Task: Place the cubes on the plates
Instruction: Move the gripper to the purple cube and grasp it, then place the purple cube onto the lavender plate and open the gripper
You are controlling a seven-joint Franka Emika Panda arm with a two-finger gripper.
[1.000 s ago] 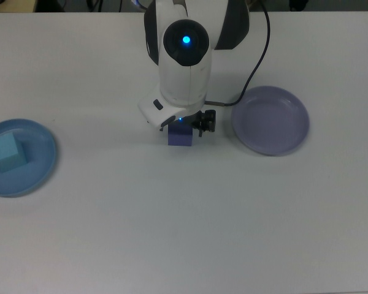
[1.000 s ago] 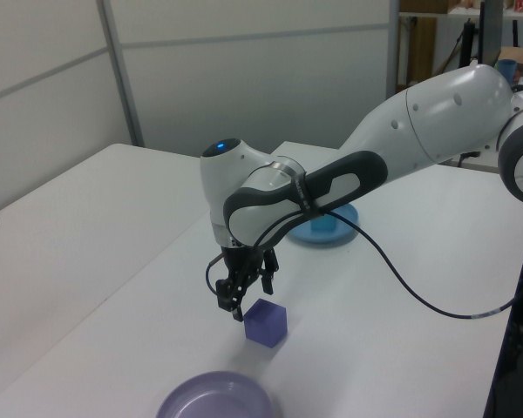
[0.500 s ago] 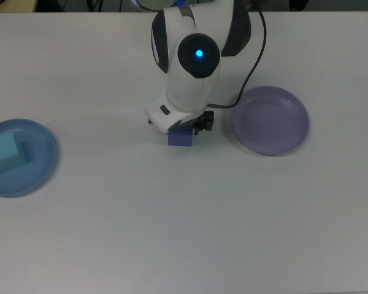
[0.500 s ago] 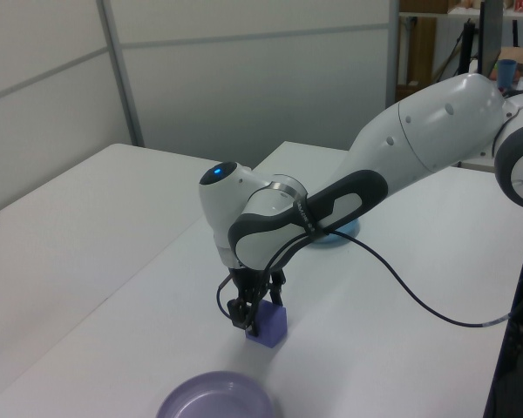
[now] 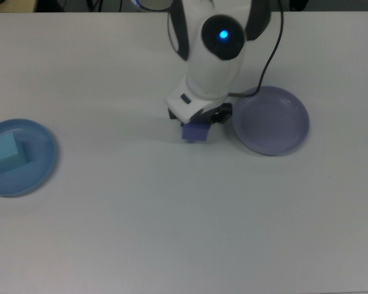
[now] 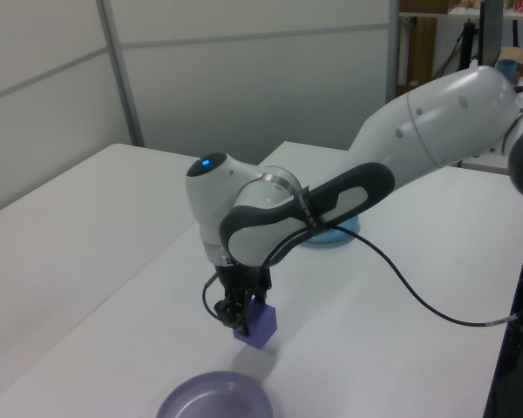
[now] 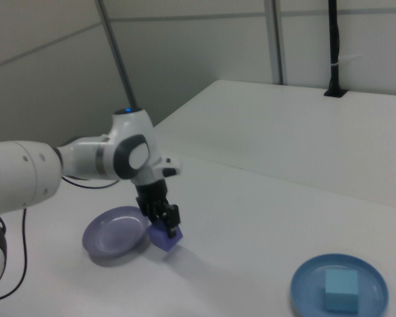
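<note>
On the white table, top view, left to right:
Blue plate (image 5: 21,177): at the far left edge, cyan cube (image 5: 3,153) resting inside it.
Gripper (image 5: 196,125): clenched on the violet cube (image 5: 195,132), held tilted above the table (image 5: 172,233).
Lavender plate (image 5: 276,122): just beside the cube, holding nothing.

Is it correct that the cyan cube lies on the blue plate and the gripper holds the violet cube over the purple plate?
Not quite. In the top view the gripper holds the violet cube beside the purple plate, over the table, not over the plate. The cyan cube does lie on the blue plate.
</note>
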